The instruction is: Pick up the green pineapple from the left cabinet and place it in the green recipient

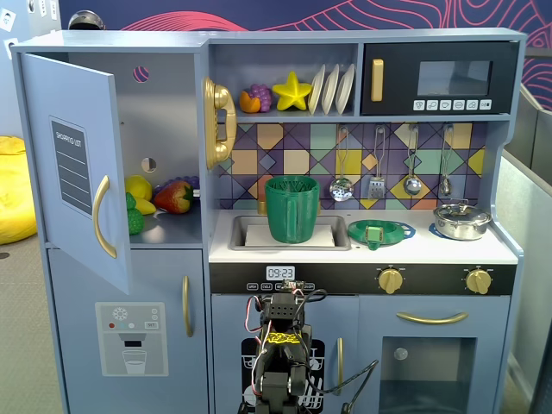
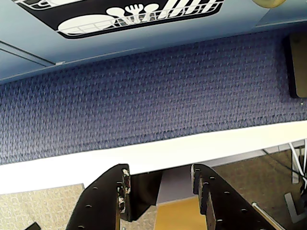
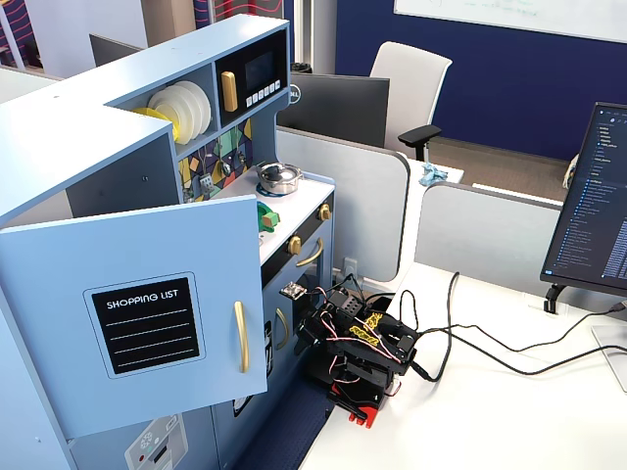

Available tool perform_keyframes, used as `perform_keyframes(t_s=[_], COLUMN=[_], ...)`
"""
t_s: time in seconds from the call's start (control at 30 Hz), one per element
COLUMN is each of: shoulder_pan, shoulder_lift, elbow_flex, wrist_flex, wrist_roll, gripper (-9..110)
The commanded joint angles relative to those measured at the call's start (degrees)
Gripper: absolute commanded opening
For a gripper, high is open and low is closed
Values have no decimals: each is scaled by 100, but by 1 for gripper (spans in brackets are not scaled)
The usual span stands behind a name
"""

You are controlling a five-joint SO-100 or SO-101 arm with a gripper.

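Note:
The left cabinet (image 1: 164, 112) stands with its "shopping list" door (image 1: 73, 164) swung open. Inside, the green pineapple (image 1: 135, 220) lies at the front left of the shelf, partly behind the door edge, beside a yellow lemon (image 1: 140, 186) and a red strawberry (image 1: 175, 197). The ribbed green recipient (image 1: 291, 210) stands upright in the sink. My arm (image 1: 280, 345) is folded low in front of the kitchen, far below both. In the wrist view my gripper (image 2: 160, 172) is open and empty, facing blue carpet and a white edge.
A flat green strainer (image 1: 380, 231) and a metal pot (image 1: 461, 220) sit on the counter right of the sink. The open door (image 3: 137, 323) juts out towards the arm (image 3: 358, 343). Cables (image 3: 470, 343) and a monitor (image 3: 593, 206) are on the white desk.

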Motion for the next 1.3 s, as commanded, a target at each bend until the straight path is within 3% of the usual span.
perform_keyframes(t_s=[0.0, 0.57, 0.77, 0.93, 1.1, 1.27], shoulder_pan=[176, -316, -1644, -2953, -3999, -4491], shoulder_lift=[-35, -35, -615, -1644, -2953, -3779], elbow_flex=[44, 35, -316, -1635, -3516, -4904], wrist_flex=[1011, 976, -1239, -3208, -4148, -4359], wrist_roll=[272, -26, -70, -659, -1011, -1450], gripper=[0, 0, 0, 0, 0, 0])
